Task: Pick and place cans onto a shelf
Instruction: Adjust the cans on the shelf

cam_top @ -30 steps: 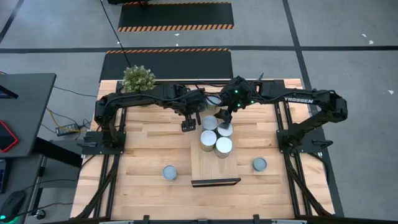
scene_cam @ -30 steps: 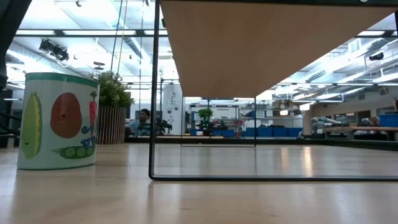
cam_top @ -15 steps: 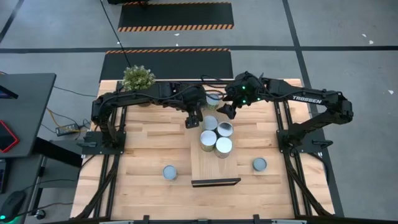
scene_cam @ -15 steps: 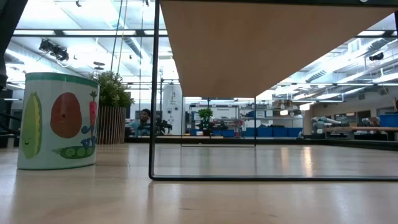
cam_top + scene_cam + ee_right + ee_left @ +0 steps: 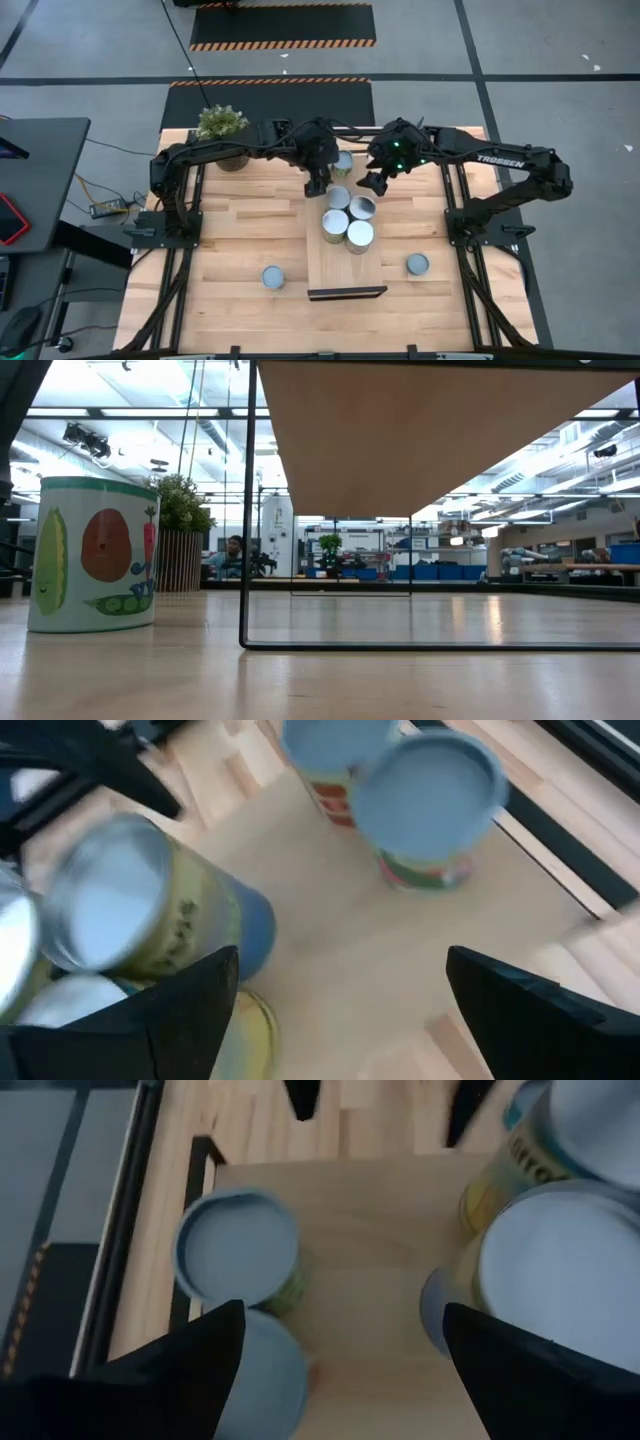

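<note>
The light wood shelf (image 5: 345,268) stands mid-table with its dark front edge toward the near side. Several cans stand upright on it in a cluster (image 5: 348,216), and one more (image 5: 343,160) stands at its far end. Two cans stand on the tabletop, one left (image 5: 272,277) and one right (image 5: 417,264). My left gripper (image 5: 317,183) is open and empty over the shelf's far left part. My right gripper (image 5: 373,183) is open and empty over its far right part. Both wrist views look down on can tops (image 5: 238,1245) (image 5: 425,785) between my spread fingers.
A potted green plant (image 5: 222,125) stands at the table's far left. In the low view a can with a vegetable print (image 5: 93,555) stands at the left, and the shelf's underside (image 5: 440,430) rests on a thin black frame (image 5: 247,510).
My left gripper has moved toward the table's far edge and a little right, closer to the can at the shelf's far end. My right gripper has moved toward the table's right edge. The cans have stayed where they were.
</note>
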`<state>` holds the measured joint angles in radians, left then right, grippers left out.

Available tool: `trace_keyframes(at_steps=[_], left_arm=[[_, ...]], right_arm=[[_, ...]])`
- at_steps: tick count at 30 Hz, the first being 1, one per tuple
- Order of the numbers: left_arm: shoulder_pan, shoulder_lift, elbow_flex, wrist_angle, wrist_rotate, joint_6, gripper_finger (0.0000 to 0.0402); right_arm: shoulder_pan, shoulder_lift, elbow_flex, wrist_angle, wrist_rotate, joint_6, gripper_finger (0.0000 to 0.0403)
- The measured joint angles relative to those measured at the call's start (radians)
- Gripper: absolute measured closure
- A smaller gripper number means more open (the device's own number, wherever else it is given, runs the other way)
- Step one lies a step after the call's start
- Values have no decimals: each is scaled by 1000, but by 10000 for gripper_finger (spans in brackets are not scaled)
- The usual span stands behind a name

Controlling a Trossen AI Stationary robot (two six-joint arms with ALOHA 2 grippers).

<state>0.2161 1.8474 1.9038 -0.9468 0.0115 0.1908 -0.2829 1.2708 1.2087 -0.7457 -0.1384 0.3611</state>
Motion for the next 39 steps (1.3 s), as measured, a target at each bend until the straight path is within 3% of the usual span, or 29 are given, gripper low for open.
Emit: trace_keyframes(at_steps=[19,26,31,39], left_arm=[[-53,35,0,1,24,-21,56],[-71,35,0,-29,21,-20,56],[-77,27,0,-84,-62,3,56],[-77,-7,1,-171,-62,6,56]], right_arm=[[2,-195,0,-197,126,55,39],[52,-187,0,-203,120,55,39],[121,-160,0,-286,128,79,39],[215,-143,-60,-305,166,162,39]])
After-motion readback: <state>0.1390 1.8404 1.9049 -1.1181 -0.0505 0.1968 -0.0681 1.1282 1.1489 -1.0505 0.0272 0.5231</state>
